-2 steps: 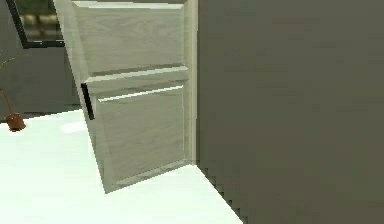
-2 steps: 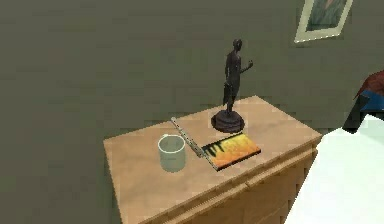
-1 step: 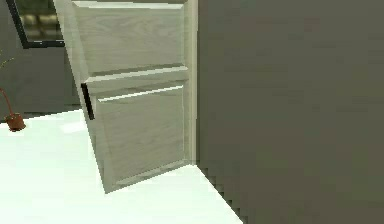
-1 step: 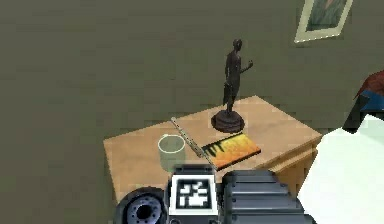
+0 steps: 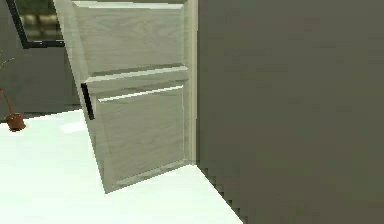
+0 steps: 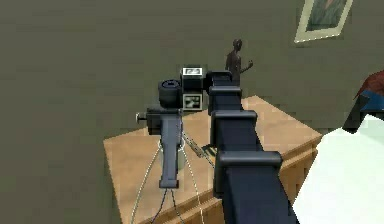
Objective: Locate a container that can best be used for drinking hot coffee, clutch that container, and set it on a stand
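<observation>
Arm [image 6: 238,150] reaches out over a wooden desk [image 6: 285,135]. The hand [image 6: 170,195] hangs at the arm's far end, above the desk's left part, dark body [image 6: 166,100] up, thin fingers [image 6: 150,190] trailing down. Two white marker squares [image 6: 192,73] sit between the body and the arm.

Hand state: cannot tell. The fingers read only as faint lines against the desk top, and whether they carry anything cannot be made out.

Cup: its place cannot be told from here. A small dark bit [image 6: 206,150] lies on the desk, just beside the arm, too small to name.

Other things by the desk: a dark statue [image 6: 236,58] stands upright at the desk's far edge. A framed picture [image 6: 325,17] hangs on the wall beyond the desk, well above it. A red and blue shape [image 6: 372,95] shows past the desk's far corner, not identifiable.

Forward view: a white panelled door [image 5: 140,90] standing ajar, dark handle [image 5: 88,102], grey wall [image 5: 290,100] alongside. A small reddish-brown object [image 5: 15,122] sits on the pale floor.

Step, as I judge it: arm work at the desk, either the pick or the set-down. With the hand's load unknown, which one is open.

Next move calls for settling what is at the fingers. If nothing, find the cup first. If the cup, lower it onto bare desk top clear of the statue.
</observation>
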Motion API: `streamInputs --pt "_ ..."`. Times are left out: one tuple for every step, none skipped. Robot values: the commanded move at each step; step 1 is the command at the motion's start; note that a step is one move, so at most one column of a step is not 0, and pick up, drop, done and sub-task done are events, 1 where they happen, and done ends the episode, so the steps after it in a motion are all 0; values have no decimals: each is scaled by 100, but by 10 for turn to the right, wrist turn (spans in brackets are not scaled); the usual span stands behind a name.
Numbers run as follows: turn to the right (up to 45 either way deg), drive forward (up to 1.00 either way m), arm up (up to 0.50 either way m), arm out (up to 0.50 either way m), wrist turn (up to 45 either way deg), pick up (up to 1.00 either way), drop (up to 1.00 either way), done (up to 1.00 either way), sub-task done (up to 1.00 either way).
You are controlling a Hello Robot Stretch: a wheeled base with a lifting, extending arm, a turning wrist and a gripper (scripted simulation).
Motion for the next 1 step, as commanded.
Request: streamInputs --pt "0 0 0 0 450 0 0 0 0"
